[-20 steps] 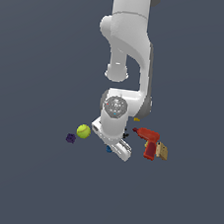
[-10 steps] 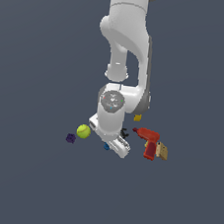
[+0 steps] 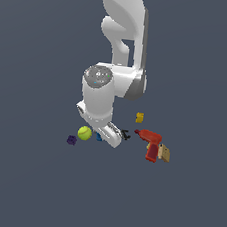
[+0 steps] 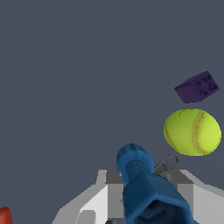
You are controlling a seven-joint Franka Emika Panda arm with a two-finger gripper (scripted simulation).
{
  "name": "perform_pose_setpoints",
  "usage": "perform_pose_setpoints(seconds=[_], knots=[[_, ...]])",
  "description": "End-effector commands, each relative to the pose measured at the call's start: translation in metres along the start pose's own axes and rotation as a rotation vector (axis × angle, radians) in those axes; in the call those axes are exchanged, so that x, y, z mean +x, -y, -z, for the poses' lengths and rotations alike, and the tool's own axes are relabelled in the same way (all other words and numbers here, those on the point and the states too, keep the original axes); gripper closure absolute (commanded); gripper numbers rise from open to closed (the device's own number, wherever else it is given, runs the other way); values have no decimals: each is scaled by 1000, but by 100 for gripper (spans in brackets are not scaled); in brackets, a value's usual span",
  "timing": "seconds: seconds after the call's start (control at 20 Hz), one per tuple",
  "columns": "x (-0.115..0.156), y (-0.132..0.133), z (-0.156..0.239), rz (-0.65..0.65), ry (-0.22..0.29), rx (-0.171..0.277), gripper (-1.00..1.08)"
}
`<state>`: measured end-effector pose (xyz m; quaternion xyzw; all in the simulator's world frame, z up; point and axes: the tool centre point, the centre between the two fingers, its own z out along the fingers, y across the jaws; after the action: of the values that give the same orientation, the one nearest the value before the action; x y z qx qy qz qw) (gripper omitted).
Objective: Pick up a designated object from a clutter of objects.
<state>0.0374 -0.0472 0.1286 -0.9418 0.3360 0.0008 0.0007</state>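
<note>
The gripper (image 3: 101, 136) hides most of the blue block (image 4: 148, 192) (beside the ball (image 3: 85, 132)); the jaws clamp it.

Colours only. Arm (image 3: 114, 85): glossy white with a grey disc on one joint. Hand (image 4: 131, 197): white and light-grey housing. Knobby block (image 4: 148, 192): bright blue, darker in its hollow. Ball (image 4: 192, 131): yellow-green with reddish-orange stitch lines. Studded block (image 4: 197, 87): dark purple. Small block (image 3: 139, 118): yellow. Drill (image 3: 151, 142): red. Block beside the drill (image 3: 165, 153): tan. Thin tool (image 3: 125, 134): black. Ground (image 3: 27, 175): uniform slate blue-grey, unpatterned.
</note>
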Motion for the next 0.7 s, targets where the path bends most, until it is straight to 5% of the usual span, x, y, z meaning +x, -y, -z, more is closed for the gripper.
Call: perform_pose_setpoints(seconds=[0.0, 0.65], knots=[[6, -16, 25, -1, 0, 1, 108], [40, -103, 160, -2, 0, 0, 108]])
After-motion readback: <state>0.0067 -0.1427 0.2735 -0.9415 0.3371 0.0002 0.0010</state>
